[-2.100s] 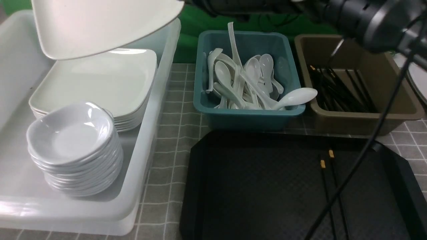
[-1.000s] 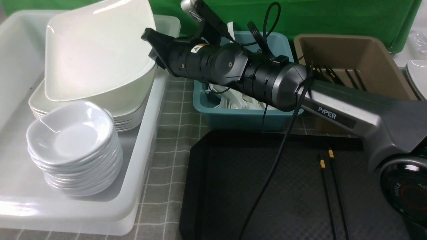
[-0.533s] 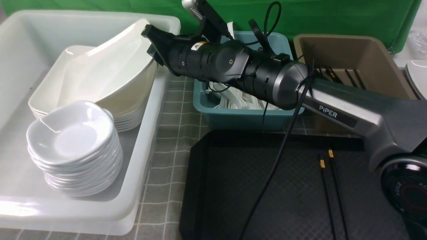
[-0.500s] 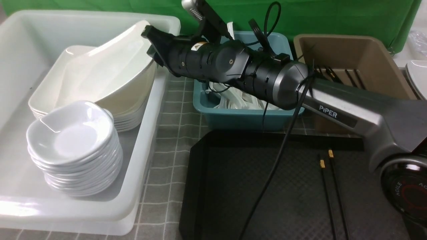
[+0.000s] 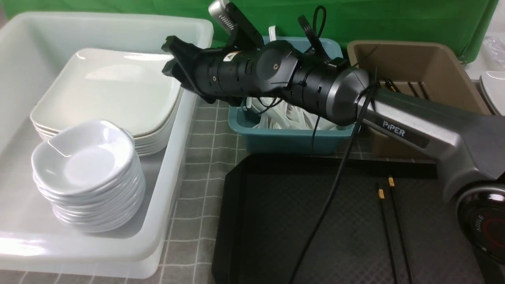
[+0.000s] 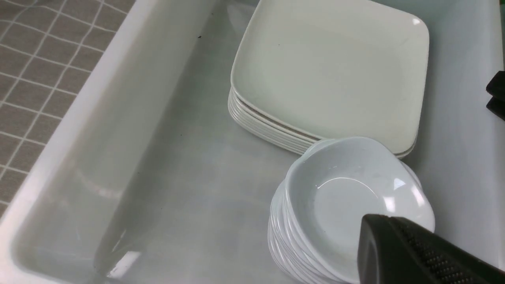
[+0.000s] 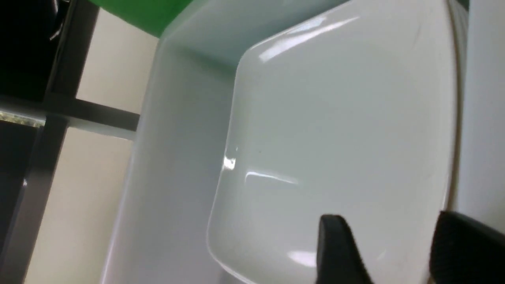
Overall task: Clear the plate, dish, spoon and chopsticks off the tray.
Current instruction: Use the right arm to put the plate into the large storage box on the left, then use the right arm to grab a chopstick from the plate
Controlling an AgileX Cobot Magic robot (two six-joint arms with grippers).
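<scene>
Plate [image 5: 106, 88]: flat atop the stack in the white tub [image 5: 169, 157], far left. Your right gripper [image 5: 167, 56]: spread, empty, beside the plate's right edge. Your left gripper [image 6: 378, 236]: pressed together. Chopsticks [image 5: 385, 223]: on the tray [image 5: 276, 221], near right.

The right arm [image 5: 315, 86] lies across the teal tub [image 5: 292, 138] and covers most of the spoons [image 5: 284, 118]; only a few white pieces show beneath it. It also hides the front left part of the brown tub [image 5: 414, 59]. The tray [image 5: 276, 221] and the chopsticks [image 5: 386, 227] run off the lower edge, and the white bin [image 5: 98, 256] runs off the left. In its wrist view the left tool [image 6: 378, 240] shows only as a black tip cut by the picture's edge, covering part of the dish stack [image 6: 339, 197]. The right tool [image 7: 390, 252] shows two finger stubs, likewise cut off.
</scene>
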